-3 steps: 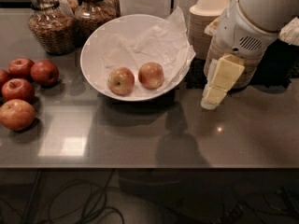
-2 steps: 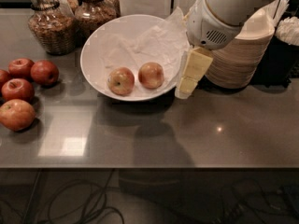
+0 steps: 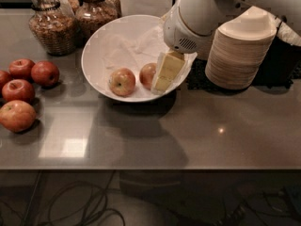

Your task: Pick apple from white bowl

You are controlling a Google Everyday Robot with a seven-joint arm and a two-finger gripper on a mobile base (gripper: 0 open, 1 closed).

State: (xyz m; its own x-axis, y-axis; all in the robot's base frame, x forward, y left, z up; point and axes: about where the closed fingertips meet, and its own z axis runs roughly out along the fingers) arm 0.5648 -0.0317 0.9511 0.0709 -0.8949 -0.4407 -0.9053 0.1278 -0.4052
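Presently, gripper [image 3: 161, 84] above the white bowl [image 3: 94, 41], at its right side, angled down and to the left from the arm's white wrist housing [image 3: 188, 27]. Open or closed: cannot tell; the pale yellow end reads as a single wedge.

Apple [image 3: 147, 74] sits on the bowl floor right of centre, its right half hidden behind the gripper. Second apple [image 3: 122, 81], with a yellow-green patch at the stem, lies just to the left, slightly apart. Crumpled white paper [image 3: 134, 46] lines the back of the bowl.

Grey counter [image 3: 211, 126] carries the bowl. Right of it, a tall stack of beige paper bowls [image 3: 240, 55] on a dark mat [image 3: 197, 79]. Two glass jars [image 3: 51, 29] behind the bowl at upper left. Five darker red apples [image 3: 18, 116] grouped near the left edge, well apart from the bowl.
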